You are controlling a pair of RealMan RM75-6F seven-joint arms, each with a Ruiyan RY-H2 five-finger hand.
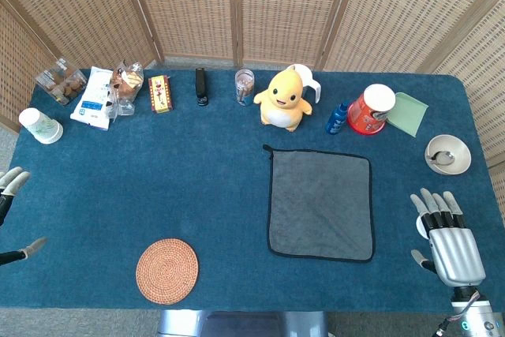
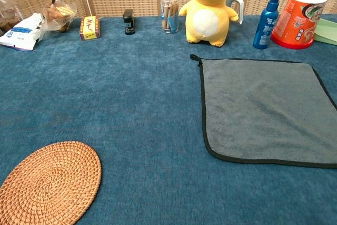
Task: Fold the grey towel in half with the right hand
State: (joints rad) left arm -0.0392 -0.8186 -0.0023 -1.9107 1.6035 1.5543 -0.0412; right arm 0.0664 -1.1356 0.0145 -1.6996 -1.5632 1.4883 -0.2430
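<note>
Looking at the table (image 1: 197, 195), I judge that the fold is not started yet. The grey towel (image 1: 320, 204) lies fully flat and spread out on the blue cloth, in the right half of the table, a little nearer to the front edge than to the back one. All of its dark border is visible, with a small loop at the back left corner, and no edge is lifted or doubled over.

My right hand (image 1: 447, 237) hovers close to the front right corner of the table, beside the towel's right edge but apart from it. Its fingers are stretched out and spread, and they hold nothing. Of my left hand (image 1: 11, 185) I see only some fingertips at the left edge of the head view, near the table's left edge, but they are spread apart, so it is open. The chest view shows neither hand.

Everything is left to do, I think: bring the right hand to one edge of the towel, take it, carry it over to the opposite edge and lay it down evenly.

The yellow plush toy (image 1: 284, 99) stands just behind the towel, and the woven round coaster (image 1: 166, 271) lies well apart, near the front edge.
</note>
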